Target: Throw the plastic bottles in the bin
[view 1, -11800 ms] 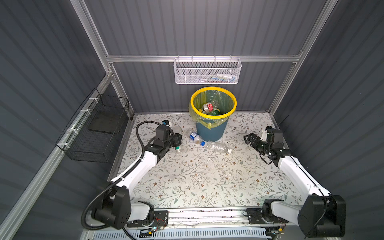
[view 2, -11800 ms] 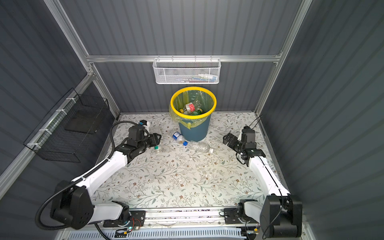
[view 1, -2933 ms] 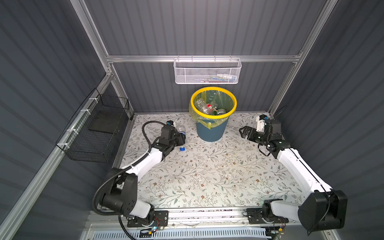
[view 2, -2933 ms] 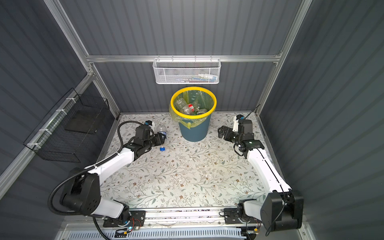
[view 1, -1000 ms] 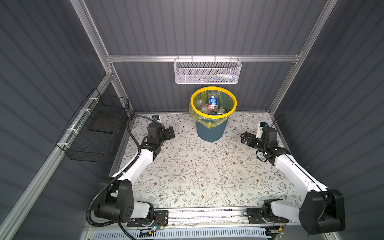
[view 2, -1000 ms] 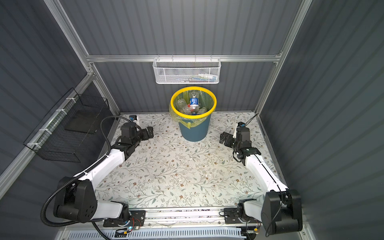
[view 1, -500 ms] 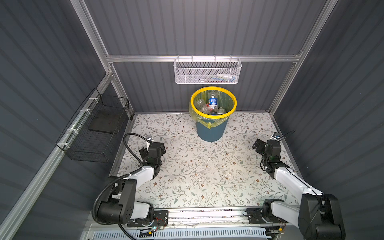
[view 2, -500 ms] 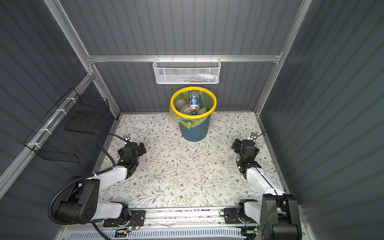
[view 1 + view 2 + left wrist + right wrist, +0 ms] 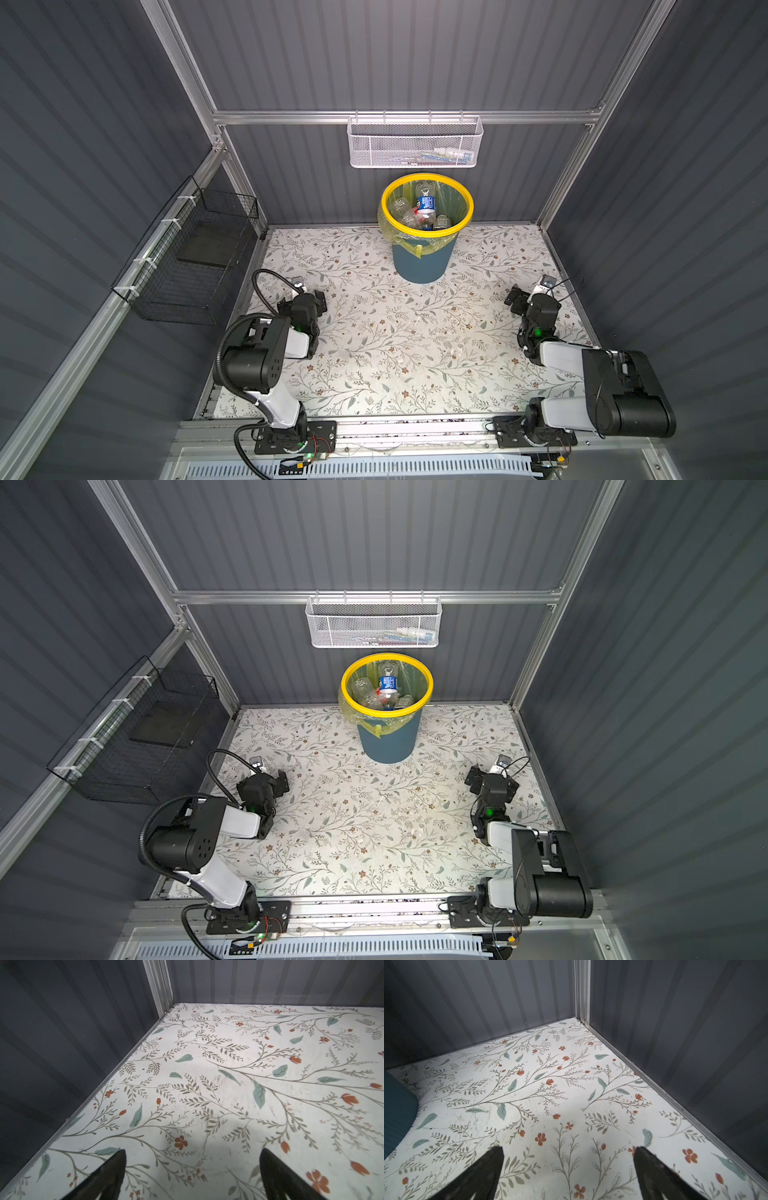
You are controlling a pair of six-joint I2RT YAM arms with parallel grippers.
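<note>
One bin (image 9: 422, 266), blue-grey with a bright yellow rim and a translucent yellow liner bag, stands on the floral surface (image 9: 395, 332) against the back wall. The plastic bottles (image 9: 425, 204) lie heaped inside the bin. About five show in both top views, mostly clear and crumpled, though the pile makes an exact count uncertain. One bottle stands out with a blue label, whose writing is too small to read.

Two arms sit folded low, well in front of the bin, one to each side. The left end effector (image 9: 192, 1152) is spread wide and grasps nothing, hovering over bare surface. The right end effector (image 9: 569, 1148) is likewise spread wide and empty, and the bin's wall shows at the edge of its wrist view.

One white mesh basket (image 9: 415, 145) hangs on the wall directly above the bin. It holds a few small items that I cannot identify. One black wire basket (image 9: 187, 266) hangs on the side wall, on the left arm's side of the bin, with a dark flat thing inside.
</note>
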